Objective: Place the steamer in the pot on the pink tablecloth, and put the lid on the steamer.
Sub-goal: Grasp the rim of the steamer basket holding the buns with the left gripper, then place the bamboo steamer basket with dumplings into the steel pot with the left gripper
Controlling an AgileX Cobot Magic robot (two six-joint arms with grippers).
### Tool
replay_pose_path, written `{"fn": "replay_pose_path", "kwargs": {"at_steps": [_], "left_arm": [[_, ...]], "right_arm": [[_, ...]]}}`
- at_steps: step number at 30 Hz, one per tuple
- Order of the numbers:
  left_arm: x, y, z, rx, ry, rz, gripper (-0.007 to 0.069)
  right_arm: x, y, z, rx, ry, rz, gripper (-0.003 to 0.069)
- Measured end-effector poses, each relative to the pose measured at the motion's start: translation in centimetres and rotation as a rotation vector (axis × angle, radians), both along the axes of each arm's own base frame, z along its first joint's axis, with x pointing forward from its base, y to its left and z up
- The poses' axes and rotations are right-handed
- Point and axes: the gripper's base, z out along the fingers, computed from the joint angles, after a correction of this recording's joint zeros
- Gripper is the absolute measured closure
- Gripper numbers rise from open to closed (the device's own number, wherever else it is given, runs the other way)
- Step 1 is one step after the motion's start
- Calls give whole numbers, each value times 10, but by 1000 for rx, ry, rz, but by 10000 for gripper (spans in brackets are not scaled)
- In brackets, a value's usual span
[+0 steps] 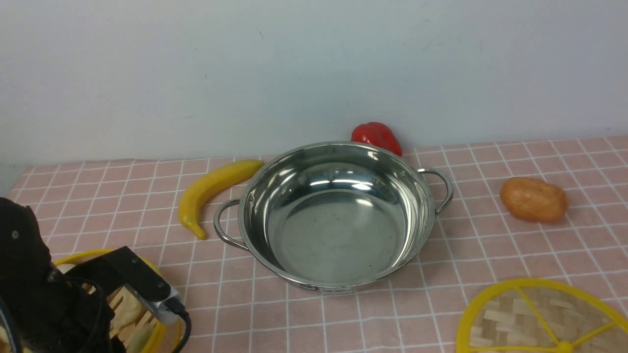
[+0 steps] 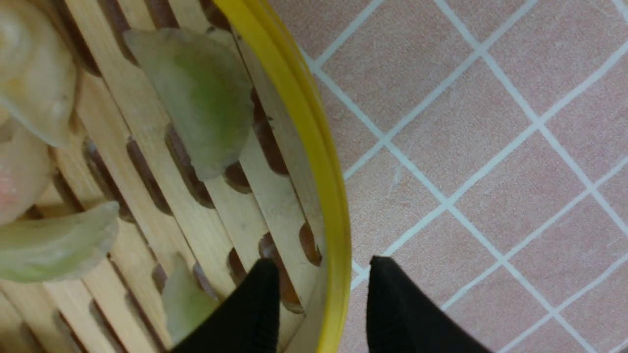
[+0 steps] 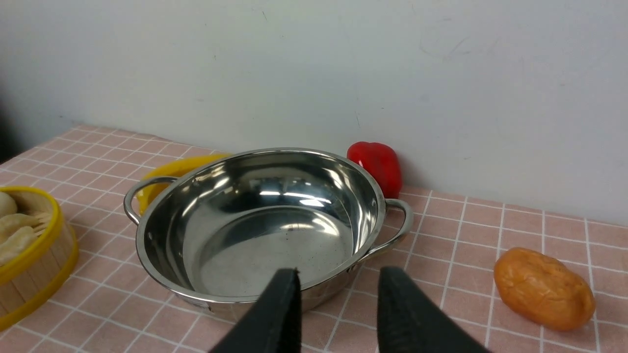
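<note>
1. Bamboo, so probably light and stiff: the steamer (image 2: 306, 108) sits on the pink tablecloth (image 1: 490, 245) at the near left, apart from the pot (image 1: 338, 230).
2. The left hand (image 2: 324, 264) straddles its yellow-rimmed wall, one finger inside and one outside, not yet pinching. That thin wall looks like the best hold.
3. Loose dumplings (image 2: 196, 98) inside; carry it level.
4. The right hand (image 3: 338, 274) is held open and empty, well back from the pot.

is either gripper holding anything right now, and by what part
Nothing is held. The left gripper has its jaws astride the rim of the steamer, one inside, one outside, not clamped. The right gripper is open and empty.
</note>
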Motion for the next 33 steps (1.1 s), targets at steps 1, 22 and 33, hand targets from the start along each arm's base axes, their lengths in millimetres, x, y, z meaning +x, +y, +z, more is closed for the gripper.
{"fn": "replay_pose_path", "kwargs": {"at_steps": [1,22,33], "left_arm": [[0,0,-1,1,5,-1,382],[17,1,-25,23,132,47,591],[46,7,35,91,75,120,584]], "right_arm": [[0,0,0,0,0,0,417],[0,0,0,-2,-1,0,417],[0,0,0,-13,-2,-2,417]]}}
